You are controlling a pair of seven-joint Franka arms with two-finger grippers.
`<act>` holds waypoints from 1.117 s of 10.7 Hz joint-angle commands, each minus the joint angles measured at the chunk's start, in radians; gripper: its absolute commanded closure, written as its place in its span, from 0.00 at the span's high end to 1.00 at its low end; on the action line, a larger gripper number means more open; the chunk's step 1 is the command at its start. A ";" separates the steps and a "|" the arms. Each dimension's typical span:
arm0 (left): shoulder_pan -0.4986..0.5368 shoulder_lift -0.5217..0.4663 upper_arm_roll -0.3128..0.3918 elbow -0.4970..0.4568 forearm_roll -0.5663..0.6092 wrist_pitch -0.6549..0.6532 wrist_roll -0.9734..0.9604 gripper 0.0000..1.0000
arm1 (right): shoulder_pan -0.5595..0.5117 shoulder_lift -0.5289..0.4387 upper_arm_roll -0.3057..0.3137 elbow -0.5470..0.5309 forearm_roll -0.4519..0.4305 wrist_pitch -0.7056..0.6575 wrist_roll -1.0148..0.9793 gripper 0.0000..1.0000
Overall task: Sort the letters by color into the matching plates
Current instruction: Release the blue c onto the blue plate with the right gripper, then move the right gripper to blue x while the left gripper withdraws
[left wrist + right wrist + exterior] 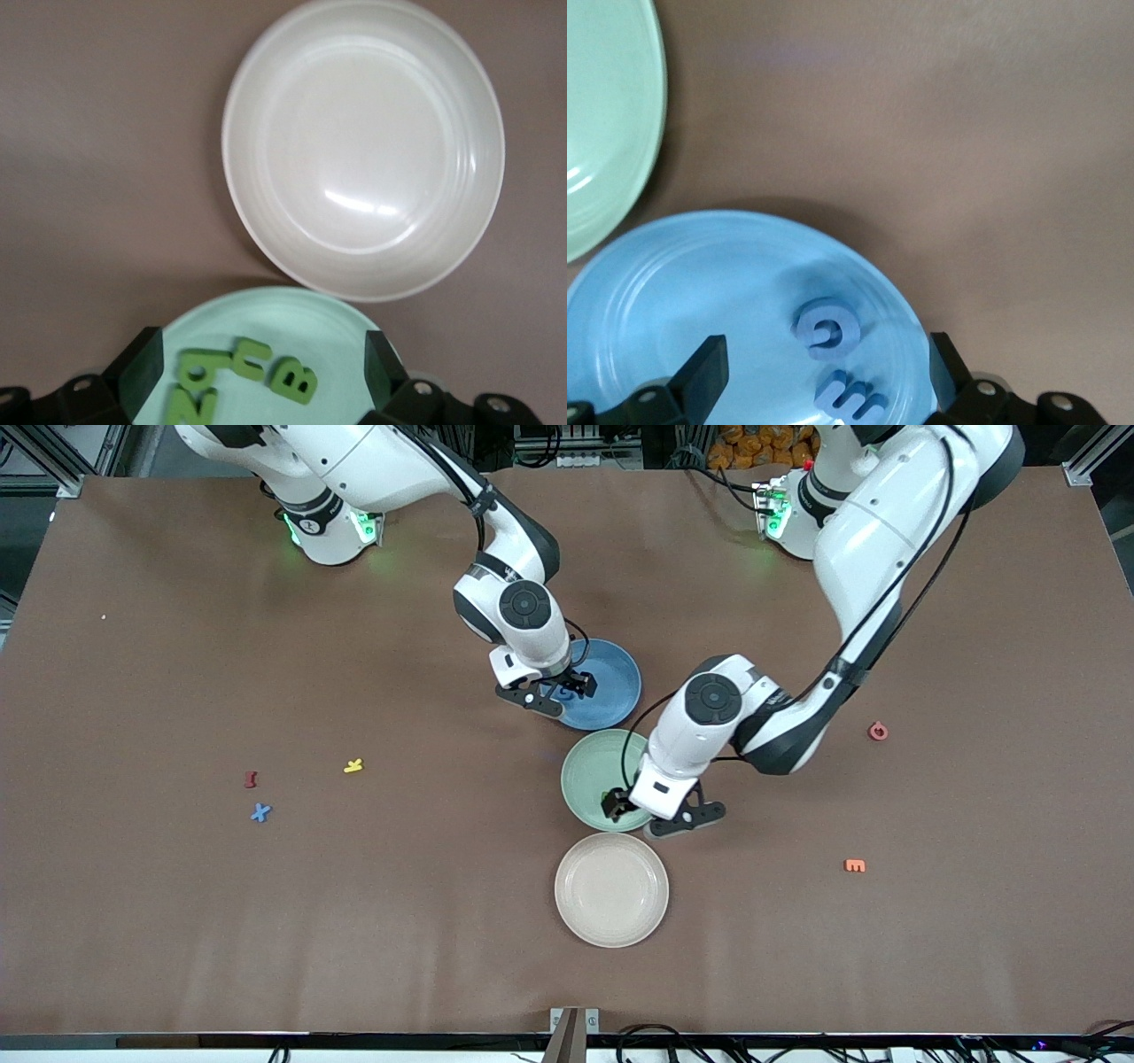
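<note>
The left gripper hangs low over the green plate, fingers spread wide and gripping nothing. The green letters lie in that plate between the fingers, touching neither. The blue plate sits just beside the green plate, farther from the front camera. Over it, the right gripper is spread too, blue letters lying loose between its fingers. The beige plate sits nearer the camera, right beside the green one on the desk.
</note>
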 commanded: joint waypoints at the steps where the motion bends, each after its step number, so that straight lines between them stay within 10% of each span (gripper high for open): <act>1: 0.026 -0.137 0.001 -0.005 0.013 -0.152 -0.007 1.00 | -0.108 -0.039 0.005 0.021 -0.024 -0.085 -0.106 1.00; 12: 0.296 -0.566 -0.033 -0.005 -0.253 -0.694 0.469 1.00 | -0.474 -0.061 -0.194 0.053 -0.060 -0.113 -0.662 1.00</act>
